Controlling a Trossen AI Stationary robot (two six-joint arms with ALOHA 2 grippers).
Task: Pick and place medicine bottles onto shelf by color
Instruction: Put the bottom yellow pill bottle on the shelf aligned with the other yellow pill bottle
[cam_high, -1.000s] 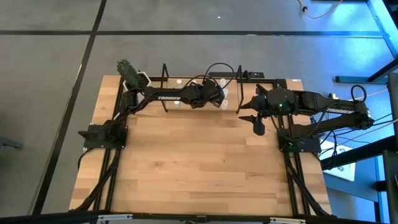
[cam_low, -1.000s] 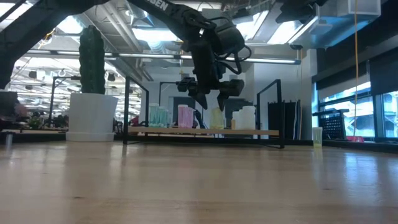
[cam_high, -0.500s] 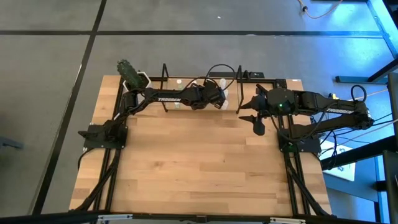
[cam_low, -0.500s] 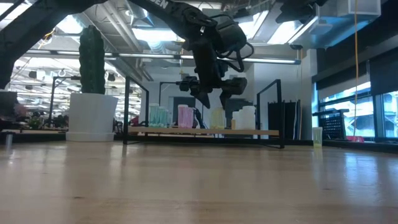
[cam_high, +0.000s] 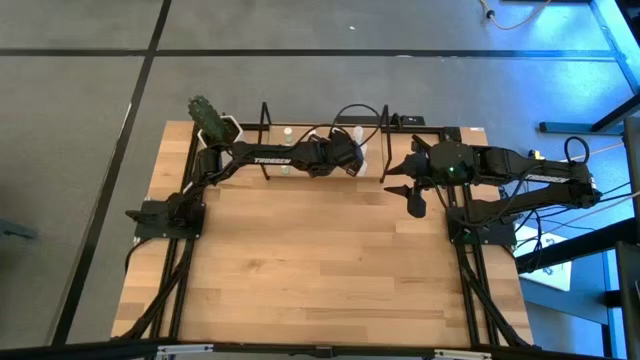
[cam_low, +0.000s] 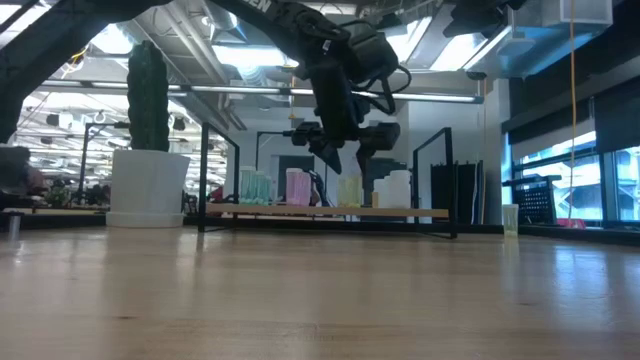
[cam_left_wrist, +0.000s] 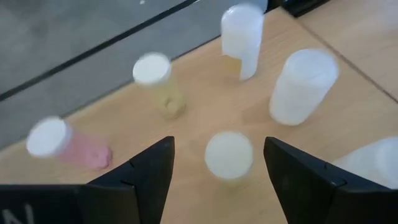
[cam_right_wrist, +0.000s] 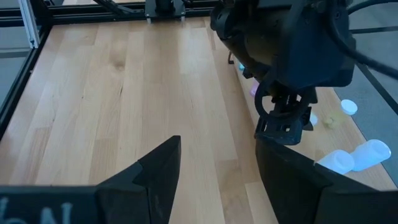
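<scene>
While hovering spread and empty above the shelf (cam_low: 330, 212), left gripper (cam_left_wrist: 219, 163) straddles an upright white-topped bottle (cam_left_wrist: 229, 155) directly below; right gripper (cam_right_wrist: 214, 163), open, waits farther off.

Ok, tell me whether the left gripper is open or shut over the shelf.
Open. The left gripper hangs above the shelf with its fingers spread wide, empty; a pale bottle stands on the wood below, between them, untouched.

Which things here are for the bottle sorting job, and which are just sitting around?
For the job:
- medicine bottles, standing on the shelf in green, pink, yellow and white groups
- shelf
- left gripper, open above the bottles
- right gripper, open, waiting off to the side

Just sitting around:
- cactus in its white pot
- table
</scene>
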